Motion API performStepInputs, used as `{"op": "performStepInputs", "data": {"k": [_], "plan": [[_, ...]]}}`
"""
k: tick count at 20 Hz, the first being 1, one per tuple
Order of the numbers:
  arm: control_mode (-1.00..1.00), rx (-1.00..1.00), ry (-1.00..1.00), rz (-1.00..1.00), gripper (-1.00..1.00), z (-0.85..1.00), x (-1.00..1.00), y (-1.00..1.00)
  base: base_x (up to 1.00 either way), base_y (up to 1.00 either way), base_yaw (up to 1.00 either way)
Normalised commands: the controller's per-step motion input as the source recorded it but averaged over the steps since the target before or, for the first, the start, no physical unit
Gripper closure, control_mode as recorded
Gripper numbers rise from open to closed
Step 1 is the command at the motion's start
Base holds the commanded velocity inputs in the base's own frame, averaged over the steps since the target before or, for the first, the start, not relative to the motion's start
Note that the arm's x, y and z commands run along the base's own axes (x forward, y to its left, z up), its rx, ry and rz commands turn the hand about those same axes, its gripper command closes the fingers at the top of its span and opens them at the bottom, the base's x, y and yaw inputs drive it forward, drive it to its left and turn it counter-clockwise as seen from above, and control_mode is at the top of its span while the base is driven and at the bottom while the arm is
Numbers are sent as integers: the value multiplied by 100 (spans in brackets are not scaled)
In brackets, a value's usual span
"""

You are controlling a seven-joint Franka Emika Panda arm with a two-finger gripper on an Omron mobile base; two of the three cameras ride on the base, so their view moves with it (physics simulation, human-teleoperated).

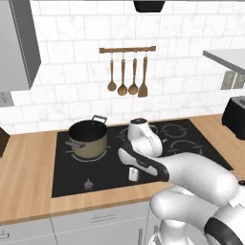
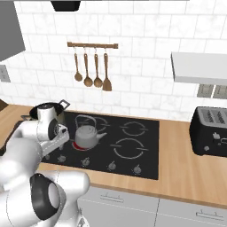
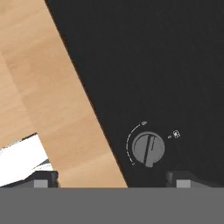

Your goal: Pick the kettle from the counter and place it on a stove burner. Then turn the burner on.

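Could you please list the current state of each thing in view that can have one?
kettle: upright on a stove burner, not held.
stove burner: glowing red under the kettle, so on.
knob: on the cooktop below the fingertips, not gripped.
gripper: open, above the knob.
tan pot: upright on the cooktop, no lid.
utensils: hanging from the wall rail.
toaster: upright on the counter.

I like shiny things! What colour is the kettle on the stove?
The kettle is shiny grey metal, sitting on a red-glowing burner. The right base view shows it best.
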Motion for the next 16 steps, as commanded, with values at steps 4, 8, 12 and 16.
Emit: {"op": "performStepInputs", "data": {"k": [4,8,12,16], "plan": [[-100,-3,-19,6,-100,46,-71,30,0,0,0],[-100,-5,-19,9,-100,36,-73,38,0,0,0],[-100,-7,-15,16,-100,34,-54,52,0,0,0],[-100,-9,-24,13,-100,48,-49,51,0,0,0]]}}
